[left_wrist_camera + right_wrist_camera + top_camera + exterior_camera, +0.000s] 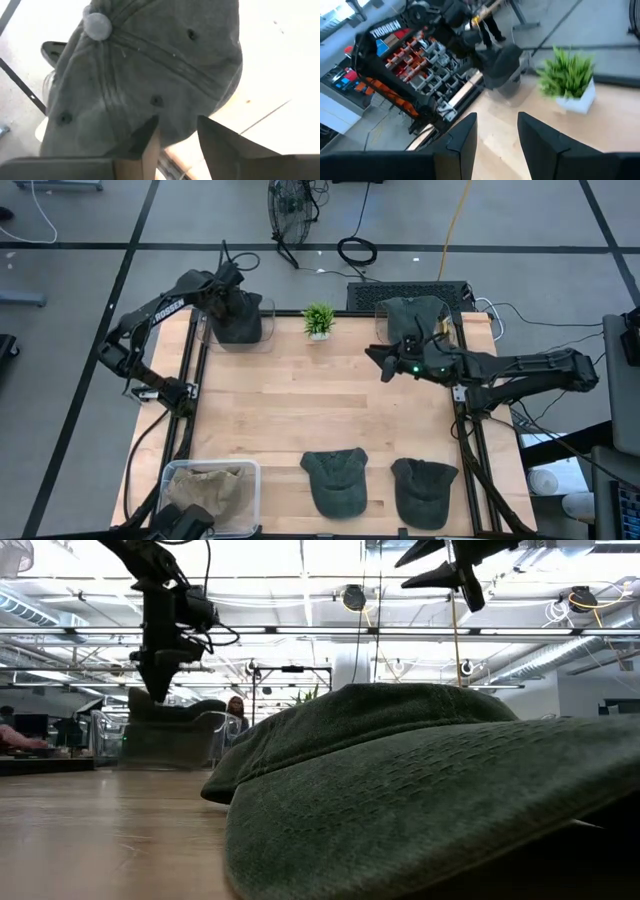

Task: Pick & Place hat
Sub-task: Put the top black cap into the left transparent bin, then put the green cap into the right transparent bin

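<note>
A dark green hat (240,323) sits crown up in a clear container (262,338) at the table's far left. It fills the left wrist view, button (96,25) on top. My left gripper (233,298) (177,135) is open and points down right over its crown, as the low view (158,690) also shows. My right gripper (385,362) (495,132) is open in the air above the table's middle right, high in the low view (440,570). Another hat (413,313) sits in a clear container (460,292) at the far right. Two more hats (335,480) (425,492) lie at the near edge. My left gripper stands open over the crown (150,75) of the hat in the container, coming from above. I cannot tell whether its fingertips (150,132) touch the cloth. The hat rests in the container.
A small potted plant (318,320) stands at the far edge between the two clear containers. A clear bin with beige cloth (210,490) sits at the near left corner. Bare wood (300,400) lies across the table's middle. One near-edge hat (430,790) fills the low view.
</note>
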Robot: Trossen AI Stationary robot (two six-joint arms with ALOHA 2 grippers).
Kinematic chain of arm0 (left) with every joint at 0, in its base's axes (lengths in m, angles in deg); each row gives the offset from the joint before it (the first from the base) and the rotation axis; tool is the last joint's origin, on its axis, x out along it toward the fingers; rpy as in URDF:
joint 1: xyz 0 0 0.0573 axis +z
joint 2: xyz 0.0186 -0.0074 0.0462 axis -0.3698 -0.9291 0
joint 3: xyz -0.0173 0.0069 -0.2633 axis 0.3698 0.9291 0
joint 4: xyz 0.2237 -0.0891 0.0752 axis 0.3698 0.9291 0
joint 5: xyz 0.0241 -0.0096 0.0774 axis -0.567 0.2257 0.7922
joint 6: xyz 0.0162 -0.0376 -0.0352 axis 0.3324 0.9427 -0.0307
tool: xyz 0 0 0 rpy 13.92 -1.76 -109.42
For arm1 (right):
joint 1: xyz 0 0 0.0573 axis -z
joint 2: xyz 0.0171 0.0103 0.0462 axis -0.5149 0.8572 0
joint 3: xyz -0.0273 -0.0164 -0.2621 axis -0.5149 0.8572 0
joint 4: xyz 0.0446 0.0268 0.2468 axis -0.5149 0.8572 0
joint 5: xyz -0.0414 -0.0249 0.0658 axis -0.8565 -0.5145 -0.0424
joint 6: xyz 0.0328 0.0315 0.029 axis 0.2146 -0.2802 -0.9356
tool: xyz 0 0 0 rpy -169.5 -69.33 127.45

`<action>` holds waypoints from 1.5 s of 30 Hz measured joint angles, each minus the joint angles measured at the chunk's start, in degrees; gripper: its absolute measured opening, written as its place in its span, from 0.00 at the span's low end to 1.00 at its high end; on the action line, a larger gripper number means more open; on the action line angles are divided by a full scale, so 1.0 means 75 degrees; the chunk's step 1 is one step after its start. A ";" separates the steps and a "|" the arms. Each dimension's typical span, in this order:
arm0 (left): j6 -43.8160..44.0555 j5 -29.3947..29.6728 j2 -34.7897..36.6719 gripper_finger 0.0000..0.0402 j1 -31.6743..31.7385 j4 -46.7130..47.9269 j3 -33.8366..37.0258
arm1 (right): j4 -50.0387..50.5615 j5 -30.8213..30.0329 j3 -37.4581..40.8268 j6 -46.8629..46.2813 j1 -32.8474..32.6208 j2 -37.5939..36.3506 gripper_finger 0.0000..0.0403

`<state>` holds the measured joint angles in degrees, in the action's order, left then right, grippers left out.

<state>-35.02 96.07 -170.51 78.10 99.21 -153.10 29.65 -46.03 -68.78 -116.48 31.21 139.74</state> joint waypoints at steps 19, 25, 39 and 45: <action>0.2833 -0.2018 0.2183 0.59 -0.0737 0.0171 -0.0009 | 0.1833 0.2403 0.0006 0.0864 0.0439 -0.1165 0.32; 0.3889 -0.2343 0.3033 0.71 -0.1874 0.0095 -0.0009 | 0.1791 0.2403 0.0006 0.1655 0.0468 -0.1316 0.32; 0.7336 -0.0877 0.4367 0.50 -0.5743 -0.2041 -0.0012 | 0.1765 0.2401 0.0006 0.2211 0.0578 -0.0894 0.32; 0.7686 -0.0456 0.3434 0.37 -0.7226 -0.3210 -0.0012 | 0.1782 0.3198 0.0006 0.1927 0.0558 -0.1027 0.32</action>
<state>22.62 92.65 -144.75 23.90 75.14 -153.18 43.02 -22.04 -68.73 -102.03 35.40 132.04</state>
